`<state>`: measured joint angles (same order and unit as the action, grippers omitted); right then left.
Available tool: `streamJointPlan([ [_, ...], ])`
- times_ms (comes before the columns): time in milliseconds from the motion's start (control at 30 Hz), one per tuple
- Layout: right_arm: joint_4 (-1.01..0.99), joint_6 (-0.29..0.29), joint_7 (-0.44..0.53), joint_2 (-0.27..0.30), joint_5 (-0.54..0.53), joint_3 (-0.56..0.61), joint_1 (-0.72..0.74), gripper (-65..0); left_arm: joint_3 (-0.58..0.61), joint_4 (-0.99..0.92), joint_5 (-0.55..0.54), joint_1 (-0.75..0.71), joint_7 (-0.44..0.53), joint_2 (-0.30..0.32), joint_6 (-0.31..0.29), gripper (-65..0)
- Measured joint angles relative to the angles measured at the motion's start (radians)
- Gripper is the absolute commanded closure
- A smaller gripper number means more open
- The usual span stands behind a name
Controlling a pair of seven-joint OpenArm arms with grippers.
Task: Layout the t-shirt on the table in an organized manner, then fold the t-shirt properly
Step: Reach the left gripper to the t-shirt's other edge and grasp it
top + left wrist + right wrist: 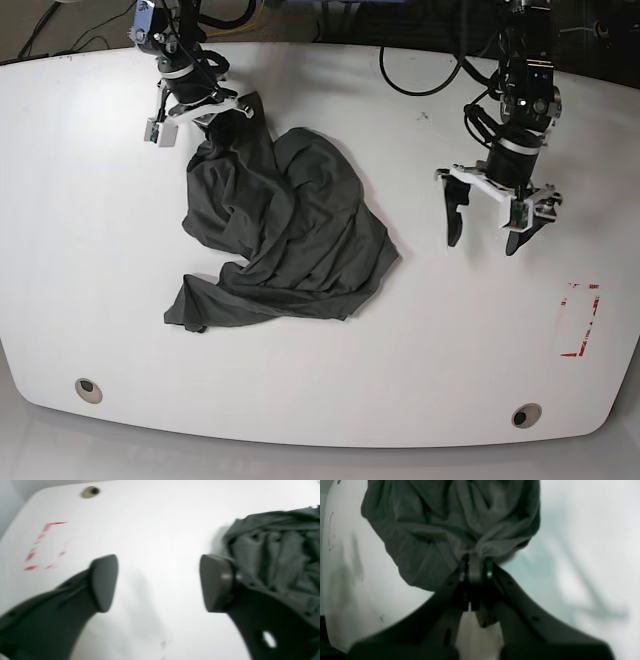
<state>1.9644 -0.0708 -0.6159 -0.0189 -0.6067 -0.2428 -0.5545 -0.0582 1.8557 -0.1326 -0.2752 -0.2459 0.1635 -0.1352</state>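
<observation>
Two end effectors are shown: the right end effector (475, 566) is clamped on a bunched edge of the t-shirt (285, 235) (crumpled mid-bench (420, 380)), presumably for spreading; the left end effector (483, 220) is held wide, empty, alongside.

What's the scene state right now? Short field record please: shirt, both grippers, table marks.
t-shirt: crumpled heap, not laid flat, left of table centre in base view
right gripper: shut on a bunched edge of the shirt
left gripper: open, nothing between the jaws, beside the shirt
table: white
red tape mark: bare, apart from the shirt
grommets: two, near front edge
</observation>
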Motion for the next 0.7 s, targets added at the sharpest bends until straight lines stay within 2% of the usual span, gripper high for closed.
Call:
streamJointPlan([
  [67, 0.000, 0.000, 0.001, 0.000, 0.000, 0.000, 0.000, 0.0, 0.024, 0.000, 0.000, 0.024, -0.043, -0.001, -0.001, -62.0],
  [400, 0.000, -0.005, -0.003, 0.017, 0.000, 0.000, 0.002, 0.0, 0.122, -0.013, -0.001, 0.124, -0.156, -0.064, -0.002, -61.2],
  [700, 0.000, -0.008, -0.003, 0.032, 0.000, 0.001, 0.014, 0.0, 0.131, -0.168, 0.004, 0.216, -0.185, -0.120, 0.003, -61.1],
])
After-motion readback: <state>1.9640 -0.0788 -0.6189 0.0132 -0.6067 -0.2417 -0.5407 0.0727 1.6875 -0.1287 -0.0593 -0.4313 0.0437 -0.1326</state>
